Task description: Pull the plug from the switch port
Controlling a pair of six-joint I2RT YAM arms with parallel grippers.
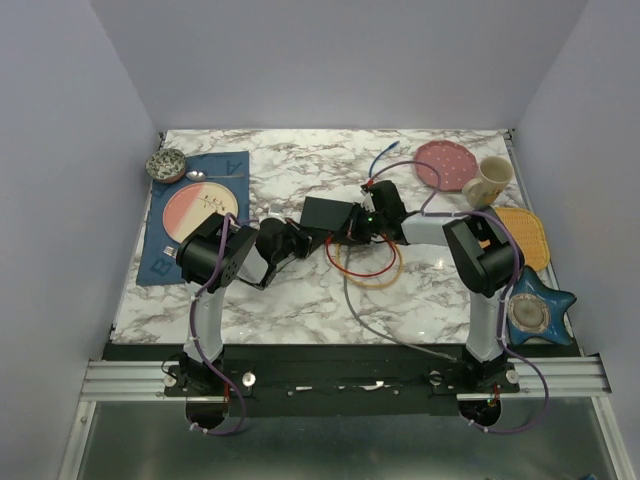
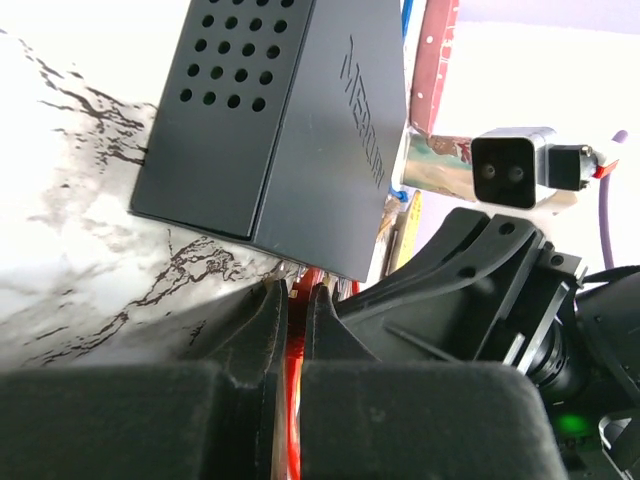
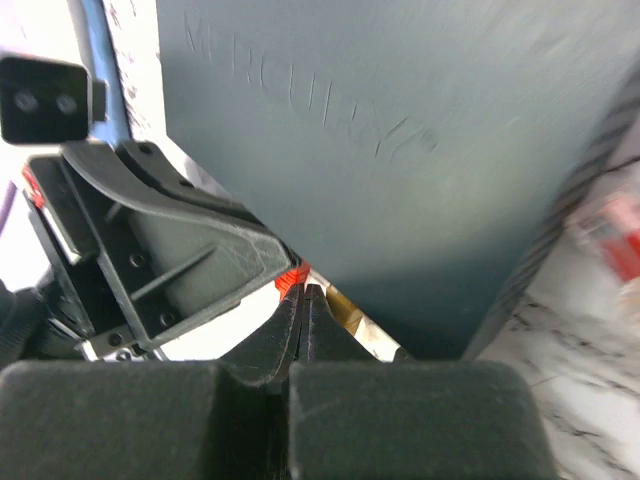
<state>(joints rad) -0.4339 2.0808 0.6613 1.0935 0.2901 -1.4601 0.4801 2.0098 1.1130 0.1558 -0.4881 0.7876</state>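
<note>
The switch (image 1: 325,212) is a flat matte-black box in the middle of the marble table; it also shows in the left wrist view (image 2: 270,120) and fills the right wrist view (image 3: 400,150). A red cable (image 1: 365,275) loops in front of it and runs to its near edge. My left gripper (image 2: 297,298) is shut on the red plug end (image 2: 300,285) of that cable, right at the switch's edge. My right gripper (image 3: 303,296) is shut, its tips against the switch's edge beside the red plug (image 3: 290,280). The port itself is hidden. In the top view both grippers, left (image 1: 300,238) and right (image 1: 358,222), meet at the switch.
A grey cable (image 1: 370,315) trails toward the near edge. A blue cable (image 1: 385,152) lies behind the switch. A pink plate (image 1: 195,208) on a blue mat, a bowl (image 1: 166,164), a red dotted plate (image 1: 445,163), a mug (image 1: 487,180), a yellow mat (image 1: 525,235) and a blue star dish (image 1: 535,312) line the sides.
</note>
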